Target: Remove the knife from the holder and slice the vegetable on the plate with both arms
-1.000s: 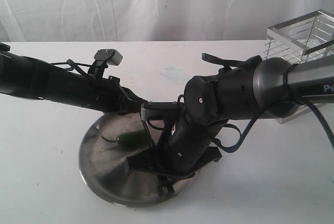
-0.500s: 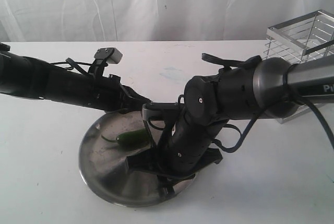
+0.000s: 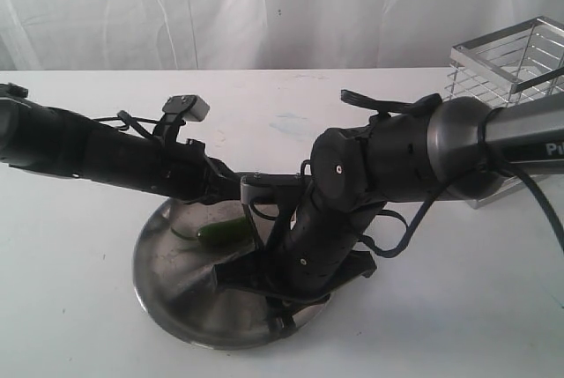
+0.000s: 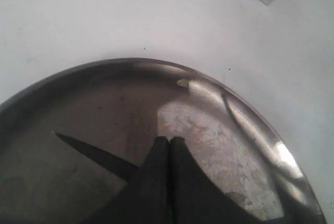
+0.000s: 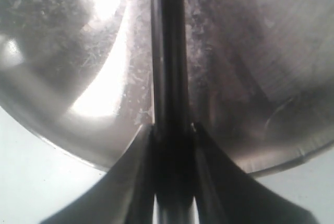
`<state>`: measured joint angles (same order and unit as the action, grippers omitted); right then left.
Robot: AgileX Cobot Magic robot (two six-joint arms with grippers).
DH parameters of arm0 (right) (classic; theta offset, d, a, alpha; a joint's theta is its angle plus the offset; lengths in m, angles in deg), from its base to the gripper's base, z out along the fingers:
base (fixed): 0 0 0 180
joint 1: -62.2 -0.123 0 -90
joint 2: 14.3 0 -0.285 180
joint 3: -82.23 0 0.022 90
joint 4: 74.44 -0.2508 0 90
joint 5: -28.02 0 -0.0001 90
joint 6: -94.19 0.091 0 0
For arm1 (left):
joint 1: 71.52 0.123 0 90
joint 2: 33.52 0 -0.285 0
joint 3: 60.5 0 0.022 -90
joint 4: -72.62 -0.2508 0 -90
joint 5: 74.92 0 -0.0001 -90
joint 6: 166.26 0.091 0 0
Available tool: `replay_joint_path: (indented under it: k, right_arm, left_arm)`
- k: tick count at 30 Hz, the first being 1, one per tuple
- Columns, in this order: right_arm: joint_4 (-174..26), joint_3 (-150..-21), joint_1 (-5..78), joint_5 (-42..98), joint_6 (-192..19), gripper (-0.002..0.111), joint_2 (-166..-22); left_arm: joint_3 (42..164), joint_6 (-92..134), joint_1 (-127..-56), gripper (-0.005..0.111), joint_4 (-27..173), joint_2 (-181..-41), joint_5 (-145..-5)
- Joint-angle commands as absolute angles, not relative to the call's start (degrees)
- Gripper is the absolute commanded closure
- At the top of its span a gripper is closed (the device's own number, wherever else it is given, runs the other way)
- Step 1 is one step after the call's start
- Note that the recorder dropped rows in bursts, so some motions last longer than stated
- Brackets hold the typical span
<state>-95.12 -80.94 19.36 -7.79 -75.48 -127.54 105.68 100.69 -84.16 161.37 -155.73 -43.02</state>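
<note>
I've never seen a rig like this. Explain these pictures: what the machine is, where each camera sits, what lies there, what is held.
The machine is two black robot arms, each ending in a two-fingered gripper. The wide picture comes from a camera off the arms: the left arm and right arm meet over a metal plate on a white table. A green chili pepper lies on the plate; a wire holder stands far right. The other two come from wrist cameras looking along the fingers. The left gripper is shut on nothing. The right gripper is shut on a dark knife over the plate.
</note>
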Motion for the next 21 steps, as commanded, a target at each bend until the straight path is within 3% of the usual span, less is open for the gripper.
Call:
replay_joint_path:
  k: [1,21]
  right_arm:
    - [-94.8,-81.3,19.2,-7.8,-75.3,0.108,-127.4]
    - [-94.8,-81.1,19.2,-7.7,-75.2,0.108,-127.4]
  left_arm:
    - [105.6,101.1,-84.2,0.107,162.4,-156.3,-41.8]
    - [105.6,98.6,-84.2,0.107,154.5,-163.0,-42.1]
